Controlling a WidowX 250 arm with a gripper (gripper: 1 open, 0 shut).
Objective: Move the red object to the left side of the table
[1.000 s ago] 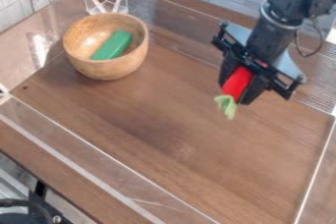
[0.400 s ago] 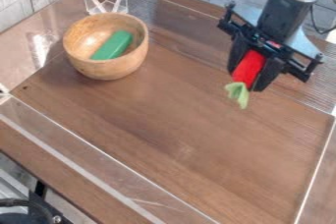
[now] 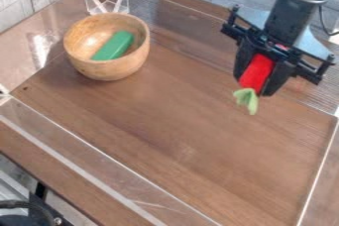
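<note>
Partly hid the red toy fruit (image 3: 259,71) behind the gripper (image 3: 256,65), pinched between its fingers above the right of the wood-grain tabletop (image 3: 146,119), green tuft down, arm cut off at top edge.

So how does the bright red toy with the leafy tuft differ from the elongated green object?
The bright red toy with the light-green tuft is gripped in the air; the elongated green object lies in the round wooden bowl. The toy has a tuft; the green object shows none.
</note>
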